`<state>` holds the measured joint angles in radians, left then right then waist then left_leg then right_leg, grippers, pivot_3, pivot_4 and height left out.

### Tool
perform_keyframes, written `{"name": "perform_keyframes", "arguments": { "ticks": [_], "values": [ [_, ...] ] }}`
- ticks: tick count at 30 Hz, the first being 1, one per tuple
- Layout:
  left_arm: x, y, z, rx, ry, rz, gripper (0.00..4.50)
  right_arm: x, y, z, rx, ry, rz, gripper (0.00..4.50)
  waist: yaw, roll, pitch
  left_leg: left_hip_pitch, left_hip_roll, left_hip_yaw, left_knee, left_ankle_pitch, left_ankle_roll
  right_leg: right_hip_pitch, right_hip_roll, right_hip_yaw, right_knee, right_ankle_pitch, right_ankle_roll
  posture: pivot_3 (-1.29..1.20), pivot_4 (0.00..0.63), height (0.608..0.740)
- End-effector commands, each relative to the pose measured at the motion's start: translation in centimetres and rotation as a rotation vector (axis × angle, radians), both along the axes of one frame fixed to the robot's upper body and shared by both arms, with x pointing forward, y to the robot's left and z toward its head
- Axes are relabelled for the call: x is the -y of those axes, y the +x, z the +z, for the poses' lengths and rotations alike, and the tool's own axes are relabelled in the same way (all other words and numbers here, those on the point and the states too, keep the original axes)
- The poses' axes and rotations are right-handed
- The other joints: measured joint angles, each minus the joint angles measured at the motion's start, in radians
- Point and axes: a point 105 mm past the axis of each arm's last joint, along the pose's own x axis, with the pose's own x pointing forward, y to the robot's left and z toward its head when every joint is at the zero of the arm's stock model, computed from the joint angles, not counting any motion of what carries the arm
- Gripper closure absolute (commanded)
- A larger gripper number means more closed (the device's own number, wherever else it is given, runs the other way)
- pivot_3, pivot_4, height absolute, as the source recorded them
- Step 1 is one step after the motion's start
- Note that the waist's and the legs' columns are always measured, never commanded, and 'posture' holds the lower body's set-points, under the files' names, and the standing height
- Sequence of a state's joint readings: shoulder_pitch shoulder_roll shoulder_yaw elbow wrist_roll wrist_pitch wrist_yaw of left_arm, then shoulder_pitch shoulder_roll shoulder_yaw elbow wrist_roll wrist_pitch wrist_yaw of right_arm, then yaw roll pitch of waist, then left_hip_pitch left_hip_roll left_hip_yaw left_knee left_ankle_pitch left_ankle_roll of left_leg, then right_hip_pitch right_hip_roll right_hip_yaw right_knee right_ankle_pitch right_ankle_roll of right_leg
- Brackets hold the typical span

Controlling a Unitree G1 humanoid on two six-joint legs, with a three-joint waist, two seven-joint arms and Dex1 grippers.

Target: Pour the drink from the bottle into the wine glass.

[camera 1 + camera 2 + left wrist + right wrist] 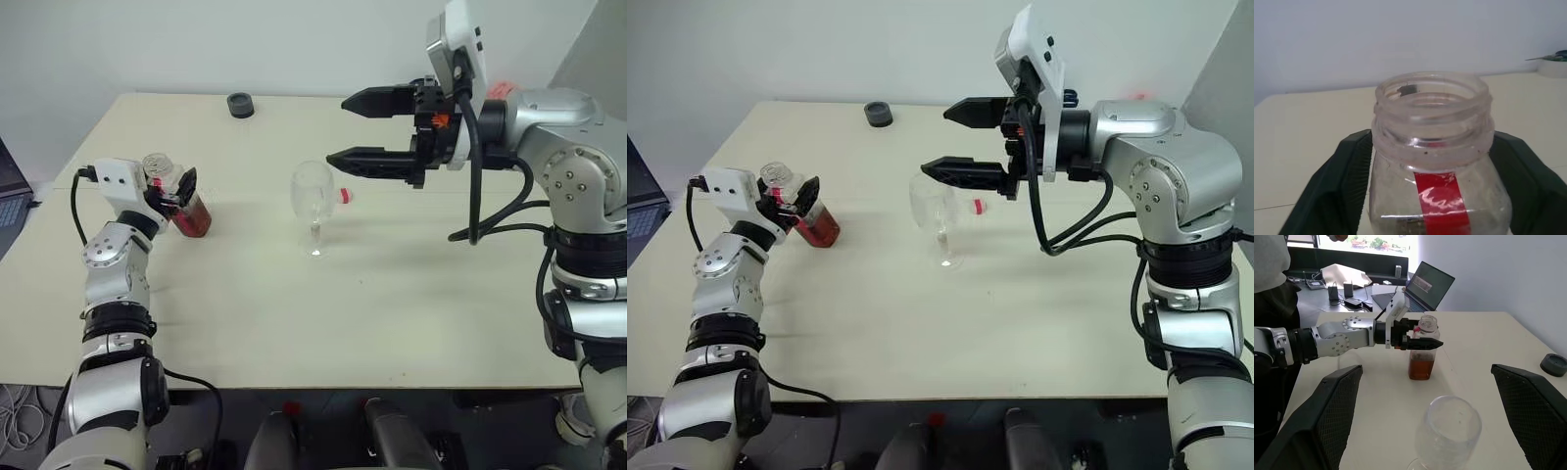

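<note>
A small clear plastic bottle (186,204) stands upright on a pale table (323,323), with its cap off and its wide threaded mouth open. Reddish-brown drink (1421,368) fills roughly its lower half, and a red label strip (1442,201) runs down its side. The left gripper (176,191) has its two black fingers on either side of the bottle, just below the neck, one finger (1334,188) beside each flank. The fingers are still closing on the bottle, and the bottle's base sits on the table.

To the right of that gripper, a short way off across the table, stands the wine glass (313,204), upright, clear and empty, on its thin stem and round foot. Just beyond the glass lies a small red cap (344,196) on the tabletop.

The right gripper (343,129) hangs in the air above and slightly behind the glass, pointing sideways toward the robot's left. Its two fingers are spread wide, one above the other, with nothing between them. From its wrist camera, the glass bowl (1448,431) sits directly below, and the bottle stands farther ahead.

Near the table's far edge, well away from both grippers, rests a small dark round object (240,104). A laptop (1426,287) stands off the left side of the table, and a person's torso (1268,264) shows to one side of it.
</note>
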<state>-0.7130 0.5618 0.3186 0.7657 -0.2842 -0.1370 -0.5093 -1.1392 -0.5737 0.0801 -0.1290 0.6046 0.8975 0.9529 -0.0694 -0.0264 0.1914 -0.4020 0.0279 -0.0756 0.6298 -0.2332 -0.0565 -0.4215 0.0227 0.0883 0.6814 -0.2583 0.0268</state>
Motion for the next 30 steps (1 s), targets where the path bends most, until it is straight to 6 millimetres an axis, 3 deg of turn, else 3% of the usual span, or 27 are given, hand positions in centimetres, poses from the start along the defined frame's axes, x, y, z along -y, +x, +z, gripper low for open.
{"name": "perform_keyframes", "arguments": {
  "ticks": [1, 2, 9, 12, 15, 17, 18, 22, 25, 27, 30],
  "values": [
    [-0.2, 0.1, 0.7, 0.022, -0.005, 0.02, 2.17, -0.1, -0.6, 0.9, 0.054, 0.011, 0.002, 0.0, 0.0, 0.0, 0.0, 0.0, 0.0, 0.0, 0.0, 0.0, 0.0, 0.0, 0.0, 0.0, 0.0, 0.0, 0.0, 0.0, 0.15, 0.74],
    [-0.1, 0.1, 0.7, 0.022, -0.006, 0.019, 2.38, -0.1, -0.5, 0.9, 0.054, 0.011, 0.001, 0.0, 0.0, 0.0, 0.0, 0.0, 0.0, 0.0, 0.0, 0.0, 0.0, 0.0, 0.0, 0.0, 0.0, 0.0, 0.0, 0.0, 0.15, 0.74],
    [-0.1, 0.0, 0.8, 0.025, -0.003, 0.013, 2.38, 0.4, -0.4, 0.9, 0.064, 0.016, -0.021, 0.0, 0.002, 0.0, 0.0, 0.0, 0.0, 0.0, 0.0, 0.0, 0.0, 0.0, 0.0, 0.0, 0.0, 0.0, 0.0, 0.0, 0.15, 0.74],
    [0.6, -0.1, 2.3, 0.052, 0.039, -0.029, 2.38, 0.9, -0.5, 0.9, 0.083, 0.026, -0.039, 0.0, 0.004, 0.0, 0.0, 0.0, 0.0, 0.0, 0.0, 0.0, 0.0, 0.0, 0.0, 0.0, 0.0, 0.0, 0.0, 0.0, 0.15, 0.74],
    [2.1, 0.8, 6.8, 0.104, 0.218, -0.027, 2.38, 3.2, -0.2, 0.2, 0.08, 0.04, -0.12, 0.0, 0.013, -0.001, 0.0, 0.0, 0.0, -0.001, 0.0, 0.0, 0.0, 0.0, 0.0, -0.001, 0.0, 0.0, 0.0, 0.0, 0.15, 0.74],
    [3.6, 1.2, 10.0, 0.161, 0.288, -0.039, 2.38, 4.9, -0.2, -0.6, 0.077, 0.053, -0.166, 0.0, 0.026, -0.003, 0.001, -0.003, -0.001, -0.005, 0.002, 0.0, 0.0, 0.0, 0.0, -0.005, 0.0, 0.0, 0.0, 0.0, 0.15, 0.74],
    [4.1, 1.3, 10.8, 0.176, 0.299, -0.05, 2.38, 5.2, -0.3, -0.8, 0.076, 0.063, -0.175, 0.0, 0.032, -0.003, 0.001, -0.006, 0.0, -0.007, 0.004, 0.0, 0.0, -0.001, 0.0, -0.008, -0.001, 0.0, 0.0, 0.0, 0.15, 0.74],
    [9.6, 1.7, 13.6, 0.274, 0.536, -0.177, 2.38, 7.4, -1.5, -2.3, 0.116, 0.148, -0.242, 0.0, 0.043, -0.003, 0.001, -0.009, -0.003, -0.009, 0.006, 0.0, 0.0, 0.0, -0.003, -0.011, -0.001, 0.0, 0.0, 0.0, 0.15, 0.74],
    [12.6, 1.6, 13.6, 0.328, 0.701, -0.257, 2.38, 7.8, -2.5, -4.6, 0.123, 0.138, -0.292, 0.0, 0.042, -0.002, 0.001, -0.009, -0.004, -0.009, 0.005, 0.0, 0.0, 0.0, -0.005, -0.013, -0.002, 0.0, 0.0, 0.0, 0.15, 0.74],
    [14.8, 1.5, 12.9, 0.359, 0.81, -0.319, 2.38, 7.7, -3.5, -7.5, 0.062, 0.079, -0.318, 0.0, 0.041, -0.002, 0.001, -0.009, -0.004, -0.009, 0.006, 0.0, 0.0, 0.0, -0.005, -0.013, -0.001, 0.0, 0.0, 0.0, 0.15, 0.74],
    [16.4, 1.6, 11.8, 0.385, 0.901, -0.36, 2.38, 7.5, -4.3, -9.4, 0.021, 0.073, -0.353, 0.0, 0.032, -0.002, 0.001, -0.009, -0.004, -0.01, 0.007, 0.0, 0.0, 0.0, -0.004, -0.013, 0.0, 0.0, 0.0, 0.0, 0.15, 0.74]
  ]
}}
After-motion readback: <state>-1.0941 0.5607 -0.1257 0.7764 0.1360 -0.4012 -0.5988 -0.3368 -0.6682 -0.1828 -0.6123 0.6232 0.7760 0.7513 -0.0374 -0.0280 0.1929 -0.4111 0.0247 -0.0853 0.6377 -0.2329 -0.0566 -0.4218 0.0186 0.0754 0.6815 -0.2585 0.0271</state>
